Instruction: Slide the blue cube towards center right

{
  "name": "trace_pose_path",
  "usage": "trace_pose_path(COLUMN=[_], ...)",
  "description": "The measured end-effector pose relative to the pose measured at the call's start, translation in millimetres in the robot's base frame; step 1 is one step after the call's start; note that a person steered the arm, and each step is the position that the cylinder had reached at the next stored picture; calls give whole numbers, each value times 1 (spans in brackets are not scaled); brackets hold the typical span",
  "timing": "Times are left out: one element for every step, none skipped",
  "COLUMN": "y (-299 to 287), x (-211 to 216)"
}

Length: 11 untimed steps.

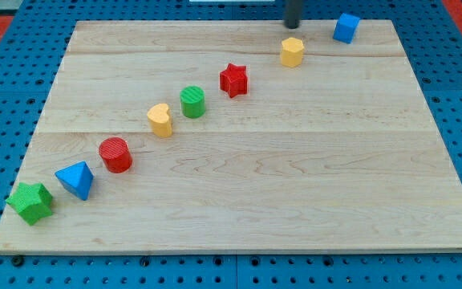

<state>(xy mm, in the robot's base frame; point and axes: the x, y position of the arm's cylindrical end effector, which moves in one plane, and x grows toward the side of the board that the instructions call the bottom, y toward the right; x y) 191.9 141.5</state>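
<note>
The blue cube [346,28] sits near the board's top edge at the view's upper right. My tip [293,26] is the end of a dark rod that comes down from the view's top. It stands to the left of the blue cube, with a gap between them, and just above the yellow hexagonal block [292,52].
Other blocks run in a diagonal line from the yellow hexagonal block down to the view's lower left: a red star [233,80], a green cylinder [192,102], a yellow heart [160,120], a red cylinder [115,154], a blue triangular block [76,179], a green star [30,202]. The wooden board [295,177] rests on a blue pegboard.
</note>
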Motion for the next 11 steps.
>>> trace_pose_path(y=[40,66,56,47,75,85,85,71,71,108,108], x=[0,23,31,15,32,56,83,72,42,41,68])
